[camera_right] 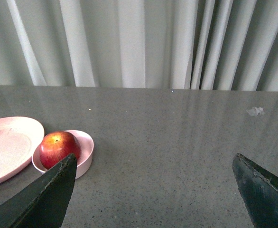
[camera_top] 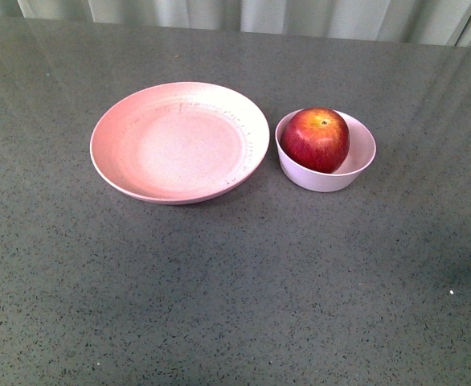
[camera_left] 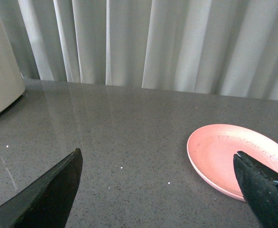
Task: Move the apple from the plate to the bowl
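In the front view the dark-red apple (camera_top: 315, 138) with a yellow-orange stem patch sits inside the small pale bowl (camera_top: 356, 170). The wide salmon-pink plate (camera_top: 179, 141) lies just left of the bowl and holds nothing. Neither arm shows in the front view. My left gripper (camera_left: 158, 164) is open and empty, with the plate (camera_left: 219, 152) beside one fingertip. My right gripper (camera_right: 154, 164) is open and empty over bare table; the apple (camera_right: 58, 148) in the bowl (camera_right: 85, 147) and the plate (camera_right: 8, 147) lie off to one side.
The grey speckled table (camera_top: 235, 289) carries both dishes. Pale curtains (camera_top: 260, 14) hang behind its far edge. A beige rounded object (camera_left: 1, 71) stands at the table's edge in the left wrist view.
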